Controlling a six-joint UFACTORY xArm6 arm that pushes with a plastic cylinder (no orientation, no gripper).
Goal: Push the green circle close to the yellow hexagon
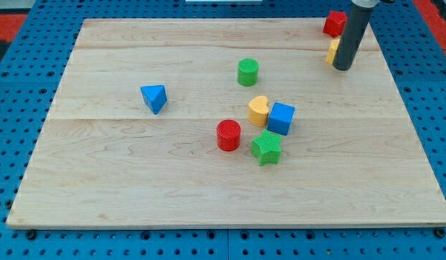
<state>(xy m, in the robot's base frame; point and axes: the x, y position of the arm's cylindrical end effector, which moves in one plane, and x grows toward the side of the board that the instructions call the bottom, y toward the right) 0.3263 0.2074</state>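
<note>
The green circle point(247, 72) stands on the wooden board point(136, 180), a little above the view's middle. The yellow hexagon point(333, 52) is near the view's top right, mostly hidden behind my rod. My tip point(343, 68) rests on the board right beside the hexagon, on its right and lower side, far to the right of the green circle.
A red block point(334, 22) sits just above the yellow hexagon. A blue triangle point(154, 98) lies at the left. Below the green circle is a cluster: a yellow heart point(258, 110), a blue cube point(281, 118), a red circle point(228, 135) and a green star point(266, 147).
</note>
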